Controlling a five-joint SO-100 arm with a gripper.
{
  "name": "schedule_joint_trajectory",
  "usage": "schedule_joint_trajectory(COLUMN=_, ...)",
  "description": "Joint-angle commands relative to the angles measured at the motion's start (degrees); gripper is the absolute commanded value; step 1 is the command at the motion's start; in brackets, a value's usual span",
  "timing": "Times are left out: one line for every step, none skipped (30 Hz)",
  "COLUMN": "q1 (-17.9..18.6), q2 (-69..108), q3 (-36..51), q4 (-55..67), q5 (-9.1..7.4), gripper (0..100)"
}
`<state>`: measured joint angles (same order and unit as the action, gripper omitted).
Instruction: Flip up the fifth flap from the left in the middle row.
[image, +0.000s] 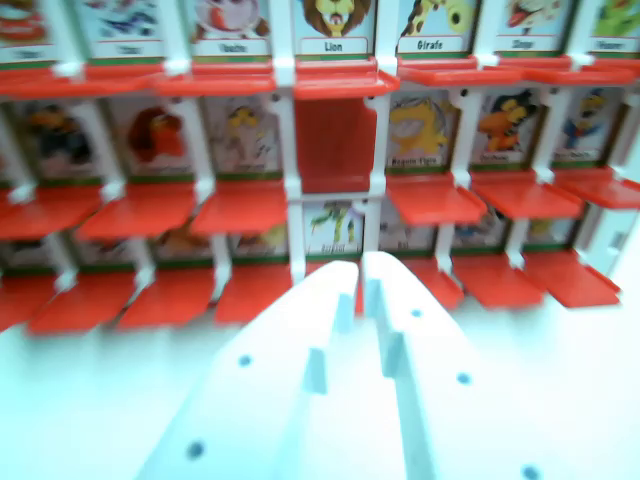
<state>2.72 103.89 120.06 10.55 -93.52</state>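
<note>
Fingers below the raised flap

My fingers (360, 270) sit nearly closed, empty, just below the upright red flap (335, 145); I judge any nudge could knock it down.

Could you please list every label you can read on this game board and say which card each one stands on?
"Lion": top-row lion card.
"Girafe": top-row giraffe card, slightly soft.
All other card labels, in all three rows, are too blurred to read.
The white gripper carries no text.
</note>
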Motion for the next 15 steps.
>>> schedule_joint_trajectory(q1=-0.44, q2=24.61, q3=1.76, q4=12.74, q5=0.35, gripper=0)
schedule_joint_trajectory(q1=-0.44, q2=28.83, q3=2.64, q4=16.52, q5=0.35, gripper=0)
schedule_joint_trajectory(q1=-0.53, q2=33.31, q3=3.6, q4=20.04, q5=0.18, gripper=0)
schedule_joint_trajectory(q1=-0.53, q2=37.97, q3=4.92, q4=22.85, q5=0.18, gripper=0)
schedule_joint_trajectory(q1=-0.62, q2=42.63, q3=6.42, q4=25.66, q5=0.09, gripper=0)
schedule_joint_trajectory(q1=-0.7, q2=47.02, q3=7.56, q4=28.83, q5=0.09, gripper=0)
schedule_joint_trajectory(q1=-0.79, q2=51.24, q3=8.53, q4=31.9, q5=0.18, gripper=0)
schedule_joint_trajectory(q1=-0.79, q2=55.28, q3=9.32, q4=34.72, q5=0.44, gripper=0)
schedule_joint_trajectory(q1=-0.97, q2=59.24, q3=10.2, q4=37.27, q5=0.79, gripper=0)
schedule_joint_trajectory(q1=-1.05, q2=63.02, q3=10.99, q4=39.64, q5=0.79, gripper=0)
schedule_joint_trajectory(q1=-1.14, q2=66.36, q3=11.6, q4=41.66, q5=0.7, gripper=0)
schedule_joint_trajectory(q1=-1.23, q2=69.35, q3=12.13, q4=43.59, q5=0.7, gripper=0)
schedule_joint_trajectory(q1=-1.23, q2=72.16, q3=12.48, q4=45.35, q5=0.7, gripper=0)
schedule_joint_trajectory(q1=-1.23, q2=74.62, q3=12.66, q4=47.11, q5=0.62, gripper=0)
schedule_joint_trajectory(q1=-1.23, q2=76.55, q3=12.48, q4=49.22, q5=0.62, gripper=0)
